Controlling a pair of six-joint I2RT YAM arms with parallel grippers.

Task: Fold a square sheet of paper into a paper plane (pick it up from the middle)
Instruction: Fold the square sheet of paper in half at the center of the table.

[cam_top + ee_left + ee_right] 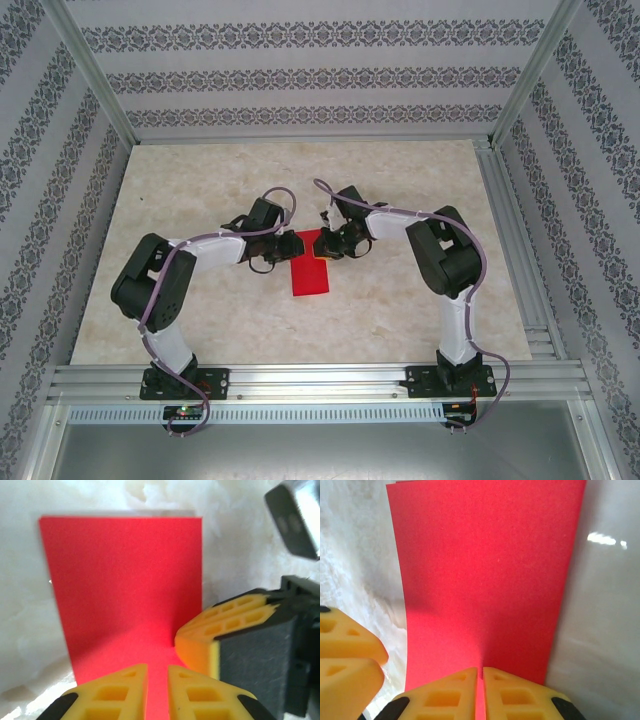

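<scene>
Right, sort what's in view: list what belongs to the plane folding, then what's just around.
For the job:
- red paper, folded to a rectangle
- left fingers, near its left edge
- right fingers, over the paper

Just around:
- table
- patterned walls
- metal frame

R gripper [481, 692] fingers nearly together, over red paper [485, 580], a rectangle on pale marble table [605, 640]. L gripper [380, 664] at lower left, beside paper's left edge.
</scene>
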